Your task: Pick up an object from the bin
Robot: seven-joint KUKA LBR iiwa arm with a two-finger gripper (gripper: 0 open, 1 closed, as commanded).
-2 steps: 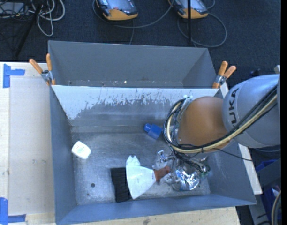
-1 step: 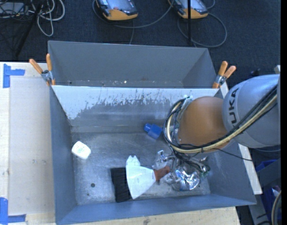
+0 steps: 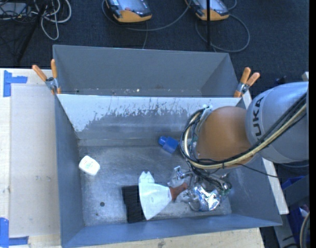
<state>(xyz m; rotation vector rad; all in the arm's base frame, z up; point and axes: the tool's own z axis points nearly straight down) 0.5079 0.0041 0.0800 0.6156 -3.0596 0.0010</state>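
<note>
The arm point(image 3: 282, 123) comes in from the right of the frame, its rounded orange wrist cover point(image 3: 222, 133) ringed with looped cables, hanging low over the lower right of the grey metal bin point(image 3: 67, 164). The jaws are down among the clutter there, right above a crumpled lump of silver foil point(image 3: 207, 200) near the bin's front wall. Whether they are wide or narrow, I cannot tell; the wrist and cables hide them. Just left of the foil lies a small reddish-brown piece point(image 3: 177, 192), touching a crumpled white cloth point(image 3: 150, 195). The cloth overlaps a black rectangular block point(image 3: 130, 204) at lower centre. Up behind the wrist, a small blue plastic object point(image 3: 168, 144) sits at the foot of the back wall. Well apart, at left, rests a small white rounded thing point(image 3: 89, 165).
</note>
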